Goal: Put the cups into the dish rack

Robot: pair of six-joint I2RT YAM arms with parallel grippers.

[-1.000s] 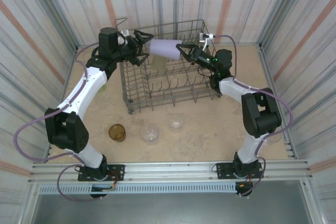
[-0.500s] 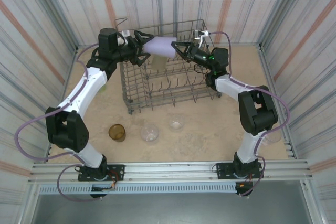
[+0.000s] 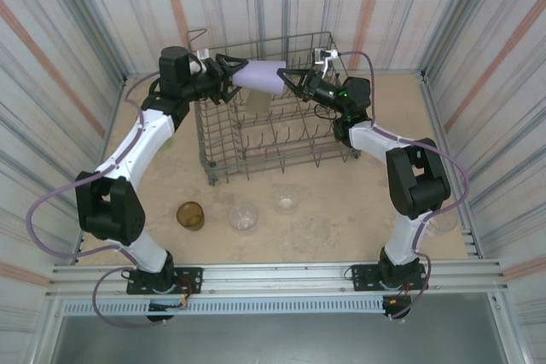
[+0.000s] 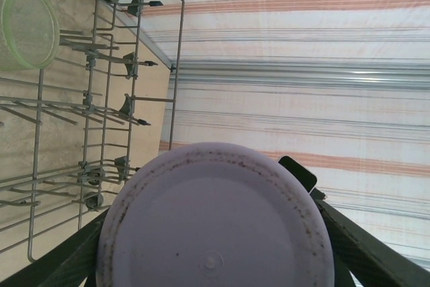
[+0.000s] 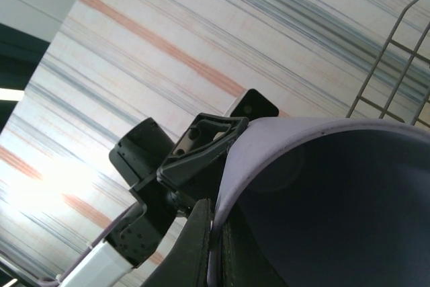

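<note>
Fingers (image 5: 191, 247) of the right gripper (image 3: 290, 80) clamp the rim of the lavender cup (image 3: 258, 76), held sideways above the far side of the dish rack (image 3: 281, 159), while those of the left gripper (image 3: 229, 70) straddle its base, contact uncertain: apparently a handover, requiring a firm left grip before right release.

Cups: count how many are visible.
6: lavender cup held over dish rack; yellow-green cup inside it; amber cup, three clear cups on the table. More may be hidden.

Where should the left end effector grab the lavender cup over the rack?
Across its closed base, coming from the robot's left: the lavender cup lies sideways with base toward the left end effector, while the right end effector pinches the open rim.
</note>
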